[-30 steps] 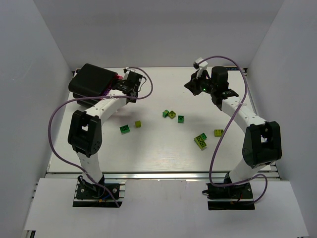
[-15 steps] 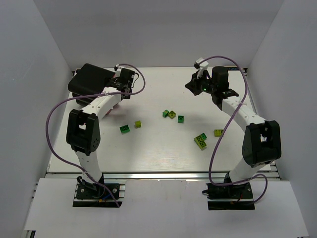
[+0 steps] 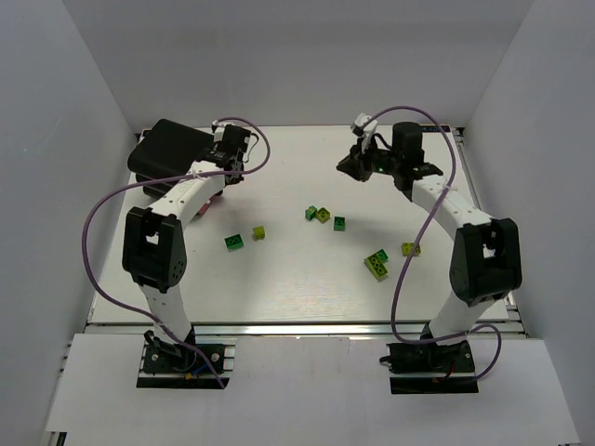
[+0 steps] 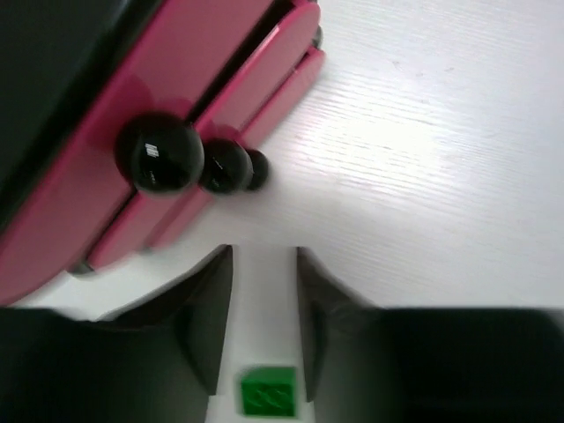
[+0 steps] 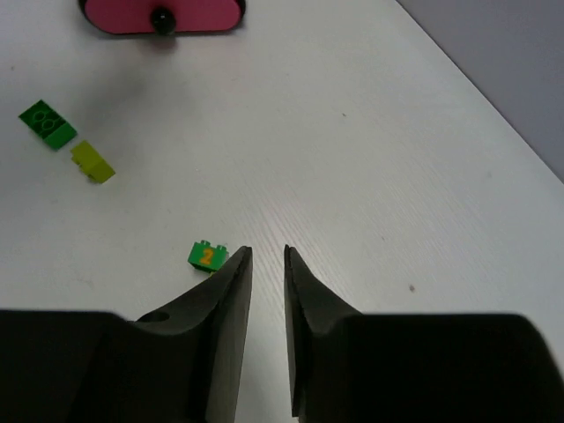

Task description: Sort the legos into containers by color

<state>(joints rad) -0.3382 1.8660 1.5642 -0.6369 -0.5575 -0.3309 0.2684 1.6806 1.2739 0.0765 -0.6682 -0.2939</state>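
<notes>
Several legos lie on the white table: a dark green one [image 3: 234,242], a yellow-green one [image 3: 259,232], a cluster of three [image 3: 323,216] and more at the right [image 3: 376,264]. The containers are pink drawers [image 4: 176,79] with black knobs [image 4: 159,159] in a black cabinet [image 3: 172,149]. My left gripper [image 3: 221,156] hovers just in front of the drawers, its jaws narrowly apart. A green lego [image 4: 269,392] shows low between its fingers [image 4: 208,317], with a gap on each side. My right gripper [image 5: 267,251] is slightly open and holds nothing; a green lego marked 2 [image 5: 208,256] lies just left of its tip.
White walls close in the table on the left, back and right. Purple cables loop from both arms. In the right wrist view, a drawer front [image 5: 161,16] shows far off, with a green lego [image 5: 48,123] and a yellow-green lego [image 5: 92,161] before it.
My left gripper has barely moved, and its jaws have narrowed from wide open. The right gripper has swung left, and its jaws have parted a little.
</notes>
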